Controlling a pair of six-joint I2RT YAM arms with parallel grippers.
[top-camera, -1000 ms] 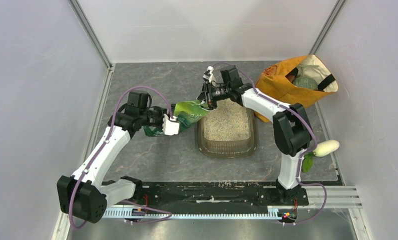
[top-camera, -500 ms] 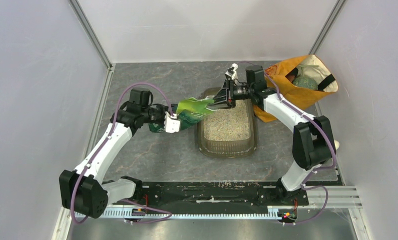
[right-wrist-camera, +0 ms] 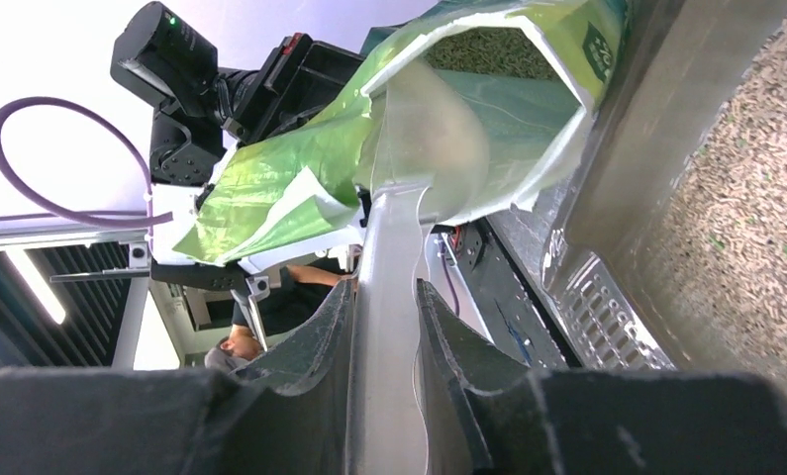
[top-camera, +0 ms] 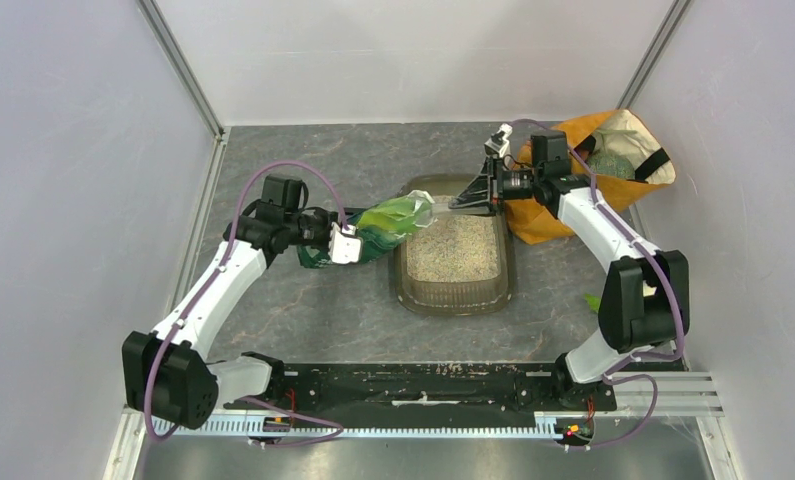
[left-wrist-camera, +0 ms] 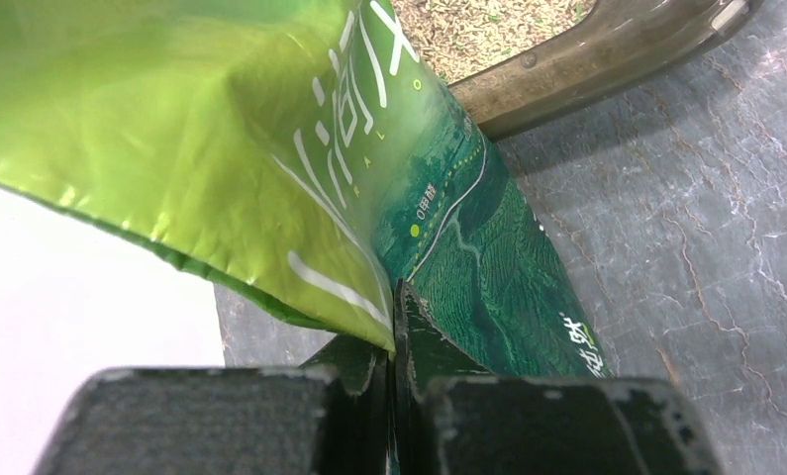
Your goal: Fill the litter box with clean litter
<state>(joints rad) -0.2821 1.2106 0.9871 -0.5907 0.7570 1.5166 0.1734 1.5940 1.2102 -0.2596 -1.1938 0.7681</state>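
Observation:
The litter box point(top-camera: 405, 282), a dark translucent tray, lies mid-table and holds pale clean litter point(top-camera: 455, 245). My left gripper point(top-camera: 343, 244) is shut on the upper side of a glossy green pouch point(top-camera: 385, 224). The pouch lies tilted with its open mouth at the box's left rim. In the left wrist view my left gripper point(left-wrist-camera: 395, 315) pinches the pouch point(left-wrist-camera: 270, 129) beside the box rim point(left-wrist-camera: 587, 69). My right gripper point(top-camera: 471, 197), over the box's far end, is shut on the handle of a pale scoop point(right-wrist-camera: 389, 228). Its bowl sits in the pouch mouth point(right-wrist-camera: 528, 59).
An orange cloth bag point(top-camera: 563, 175) with things inside stands at the back right, close behind my right arm. A small green piece point(top-camera: 593, 300) lies by the right arm's lower link. Grey walls enclose the table on three sides.
My right gripper has swung right and back, from the box's far left corner to its far right end. The pouch's mouth has stayed at the box's rim.

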